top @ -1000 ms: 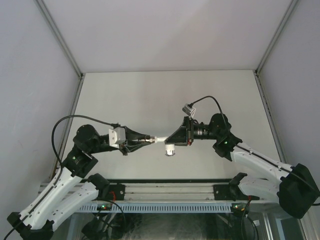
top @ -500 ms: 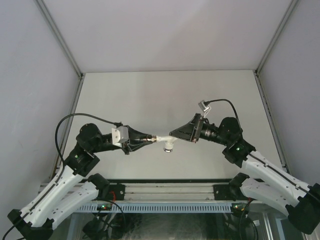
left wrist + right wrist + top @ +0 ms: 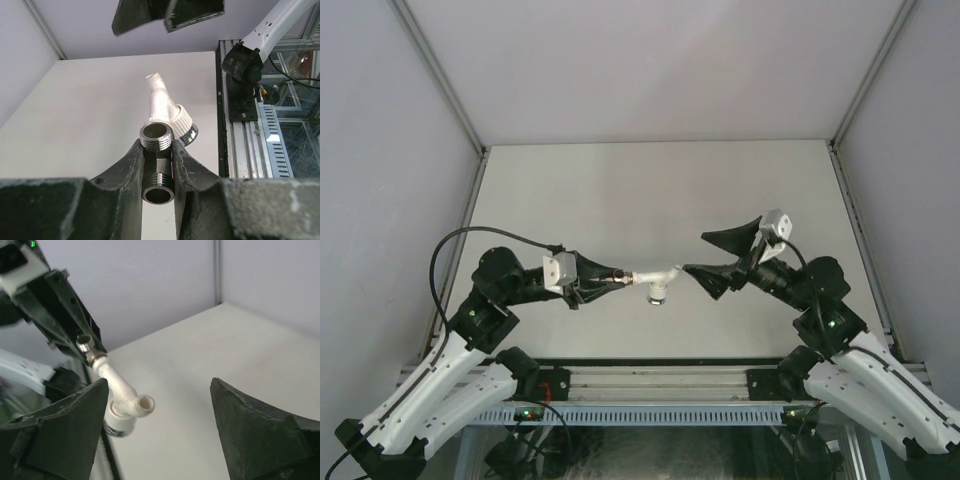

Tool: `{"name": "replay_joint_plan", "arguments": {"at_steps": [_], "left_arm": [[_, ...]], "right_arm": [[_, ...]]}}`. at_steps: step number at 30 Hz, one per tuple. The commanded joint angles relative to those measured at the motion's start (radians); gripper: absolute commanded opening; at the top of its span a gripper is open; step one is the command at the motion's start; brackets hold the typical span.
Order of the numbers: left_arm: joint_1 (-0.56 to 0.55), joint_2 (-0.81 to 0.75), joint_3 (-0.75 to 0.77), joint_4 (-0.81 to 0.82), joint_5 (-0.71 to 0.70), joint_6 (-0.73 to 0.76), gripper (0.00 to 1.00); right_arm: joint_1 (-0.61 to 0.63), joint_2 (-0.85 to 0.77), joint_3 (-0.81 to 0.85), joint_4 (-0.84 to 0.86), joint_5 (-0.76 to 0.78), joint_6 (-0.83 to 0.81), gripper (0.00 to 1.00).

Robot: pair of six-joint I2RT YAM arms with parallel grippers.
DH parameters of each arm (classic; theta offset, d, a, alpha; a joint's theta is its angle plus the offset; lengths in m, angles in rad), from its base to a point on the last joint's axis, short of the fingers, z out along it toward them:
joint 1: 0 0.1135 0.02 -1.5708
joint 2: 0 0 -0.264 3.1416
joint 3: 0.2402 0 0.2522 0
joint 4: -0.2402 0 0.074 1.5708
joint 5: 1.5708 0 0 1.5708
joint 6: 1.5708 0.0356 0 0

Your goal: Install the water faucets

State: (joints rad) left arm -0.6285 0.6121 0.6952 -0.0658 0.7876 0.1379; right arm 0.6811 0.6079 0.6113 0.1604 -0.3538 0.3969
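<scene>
My left gripper (image 3: 616, 277) (image 3: 157, 145) is shut on the short dark-grey metal fitting (image 3: 158, 167) (image 3: 86, 344), held above the table. The white elbow-shaped tap (image 3: 655, 279) (image 3: 161, 105) (image 3: 120, 390) hangs from the fitting's far end, its silvery collar pointing down. Nothing else holds the tap. My right gripper (image 3: 695, 252) (image 3: 159, 385) stands open just to the right of the tap, apart from it, with nothing between its fingers. Its two dark fingers (image 3: 167, 15) show at the top of the left wrist view.
The pale table (image 3: 650, 190) lies under both arms, with grey walls on three sides. An aluminium rail (image 3: 650, 385) (image 3: 245, 130) carrying the arm bases runs along the near edge.
My right gripper has opened, let go of the white tap and drawn back to the right. The tap stays on the fitting in my left gripper, which has barely moved.
</scene>
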Motion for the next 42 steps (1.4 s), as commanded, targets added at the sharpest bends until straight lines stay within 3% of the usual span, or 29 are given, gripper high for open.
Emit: {"name": "replay_joint_plan", "arguments": {"at_steps": [1,4,7,13,20,26,33,39,42], "left_arm": [[-0.002,-0.01,0.038,0.062,-0.017,-0.041,0.0],[-0.002,0.005,0.052,0.057,-0.018,-0.08,0.0],[-0.002,0.022,0.066,0.05,-0.009,-0.115,0.0],[0.001,0.059,0.127,-0.019,-0.025,-0.149,0.0],[0.003,0.079,0.152,-0.024,-0.023,-0.19,0.0],[0.003,0.087,0.15,-0.014,-0.031,-0.213,0.0],[0.003,0.102,0.155,-0.005,-0.076,-0.25,0.0],[0.003,0.112,0.162,0.029,-0.064,-0.293,0.0],[0.003,0.113,0.151,0.04,-0.072,-0.301,0.0]], "right_arm": [[0.015,-0.073,0.039,-0.042,-0.117,-0.663,0.84],[0.077,-0.1,0.009,-0.148,-0.111,-1.033,0.91],[0.192,-0.092,-0.023,-0.198,0.078,-1.316,0.9],[0.399,-0.053,-0.112,-0.08,0.328,-1.652,0.88],[0.426,-0.036,-0.148,-0.018,0.364,-1.781,0.88],[0.477,0.018,-0.199,0.187,0.391,-1.873,0.9],[0.53,0.099,-0.199,0.264,0.396,-1.916,0.89],[0.567,0.145,-0.199,0.324,0.426,-1.929,0.8],[0.579,0.146,-0.199,0.355,0.424,-1.917,0.68]]}}
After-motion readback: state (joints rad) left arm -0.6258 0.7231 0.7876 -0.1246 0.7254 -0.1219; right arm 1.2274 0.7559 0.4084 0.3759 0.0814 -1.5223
